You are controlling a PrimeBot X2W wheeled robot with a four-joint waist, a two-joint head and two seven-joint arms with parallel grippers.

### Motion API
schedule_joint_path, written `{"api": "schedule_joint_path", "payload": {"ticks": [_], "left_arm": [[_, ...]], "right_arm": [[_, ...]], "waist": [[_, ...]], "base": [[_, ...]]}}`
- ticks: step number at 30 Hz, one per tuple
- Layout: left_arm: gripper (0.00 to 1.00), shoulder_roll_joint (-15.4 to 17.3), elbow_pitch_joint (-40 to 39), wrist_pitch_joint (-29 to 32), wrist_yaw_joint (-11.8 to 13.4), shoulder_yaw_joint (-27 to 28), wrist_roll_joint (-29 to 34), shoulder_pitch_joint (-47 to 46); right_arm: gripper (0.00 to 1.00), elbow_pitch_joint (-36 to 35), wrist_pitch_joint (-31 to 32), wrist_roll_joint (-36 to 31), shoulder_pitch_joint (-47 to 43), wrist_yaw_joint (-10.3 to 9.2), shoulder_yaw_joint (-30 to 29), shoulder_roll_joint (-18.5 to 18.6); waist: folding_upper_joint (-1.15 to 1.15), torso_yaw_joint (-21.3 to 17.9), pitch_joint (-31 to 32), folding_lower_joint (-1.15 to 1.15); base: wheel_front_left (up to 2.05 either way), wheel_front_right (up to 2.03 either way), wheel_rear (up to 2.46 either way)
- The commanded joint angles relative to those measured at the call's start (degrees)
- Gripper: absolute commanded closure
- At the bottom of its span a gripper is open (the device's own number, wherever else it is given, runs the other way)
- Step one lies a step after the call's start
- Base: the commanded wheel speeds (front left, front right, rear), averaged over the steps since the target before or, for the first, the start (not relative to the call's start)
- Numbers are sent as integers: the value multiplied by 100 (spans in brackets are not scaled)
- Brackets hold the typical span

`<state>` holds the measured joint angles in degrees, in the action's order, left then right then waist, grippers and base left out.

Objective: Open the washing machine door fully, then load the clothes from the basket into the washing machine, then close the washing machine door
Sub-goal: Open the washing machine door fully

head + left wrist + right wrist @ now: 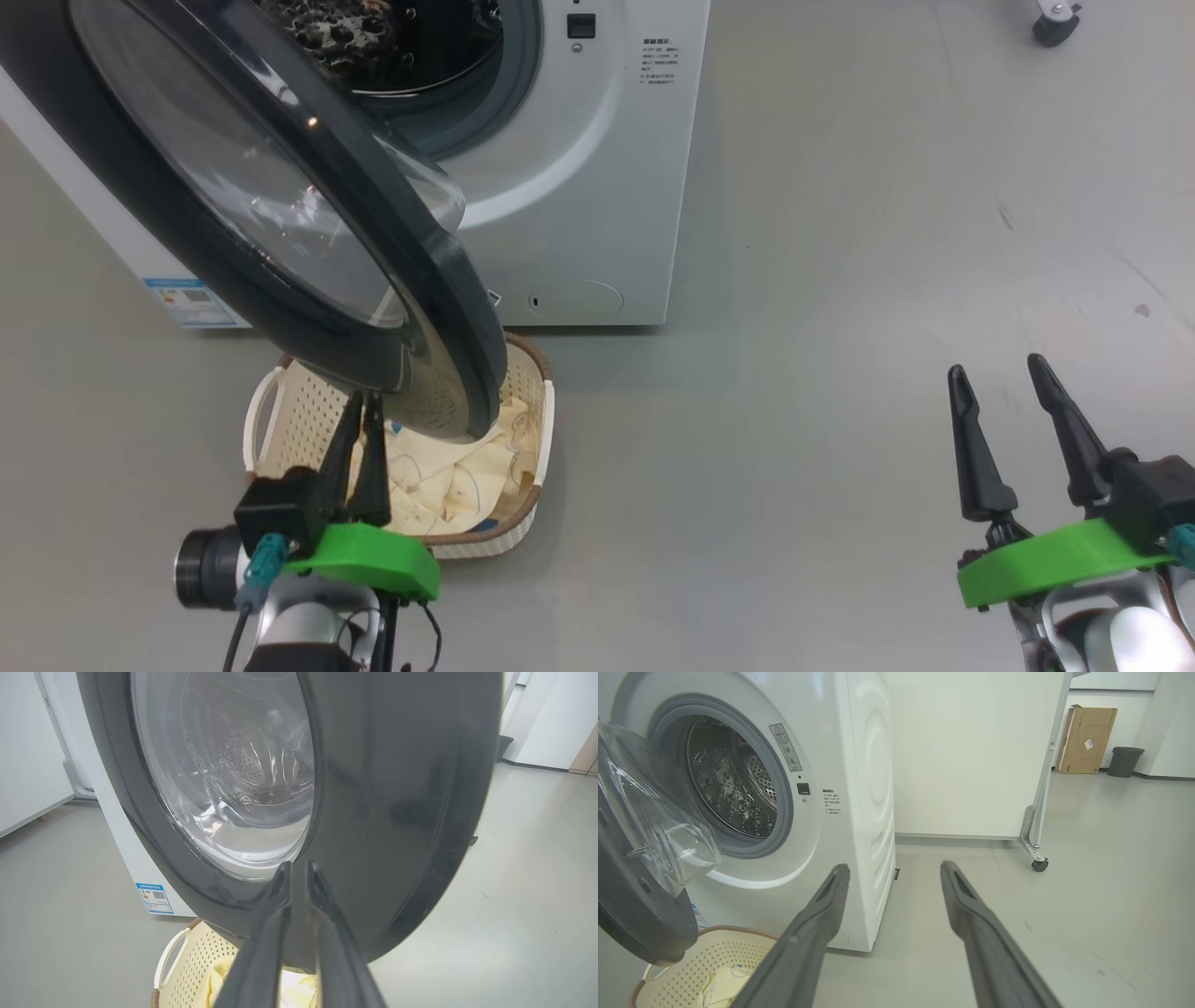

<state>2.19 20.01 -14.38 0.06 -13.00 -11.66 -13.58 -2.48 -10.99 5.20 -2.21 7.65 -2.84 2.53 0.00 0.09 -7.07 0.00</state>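
Clothes [467, 478] in basket [301, 411] below open door [446, 308], left tool [362, 403] state unclear, right tool [995, 370] spread

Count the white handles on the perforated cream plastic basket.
2. One white handle on the left side of the cream perforated basket, the other on its right; the black-rimmed glass door overhanging it hides neither.

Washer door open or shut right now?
Open. The round black-rimmed glass door stands swung off the white front-loading washing machine, exposing its dimpled steel drum, and hangs over the cream perforated basket.
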Motion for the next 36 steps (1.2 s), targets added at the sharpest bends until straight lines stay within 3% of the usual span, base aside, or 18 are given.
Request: {"api": "schedule_joint_path", "payload": {"ticks": [1,12,20,25,29,36], "left_arm": [[100,75,-137,-62,50,218,-35,-253],[100,263,-597,-62,370,692,-9,-869],[100,432,-1808,26,711,845,206,-1458],[100,402,-2630,304,736,583,377,-1680],[100,272,-3197,676,625,38,408,-1813],[100,92,-2968,1106,505,-1113,-132,-1791]], "right_arm": [[0,-221,13,35,77,-16,134,35],[0,-177,0,120,103,-16,119,35],[0,-146,-37,176,107,-16,94,35],[0,-139,-39,186,103,-16,100,35],[0,-133,-48,228,134,-16,119,35],[0,-48,-60,303,140,-16,240,35]], "waist": [[0,-3,4,0],[0,76,8,0],[0,117,24,0],[0,107,20,0],[0,70,17,0],[0,-49,15,0]], "base": [[0,0,0],[0,0,0],[0,0,0],[0,0,0],[0,0,0],[0,0,0]]}}
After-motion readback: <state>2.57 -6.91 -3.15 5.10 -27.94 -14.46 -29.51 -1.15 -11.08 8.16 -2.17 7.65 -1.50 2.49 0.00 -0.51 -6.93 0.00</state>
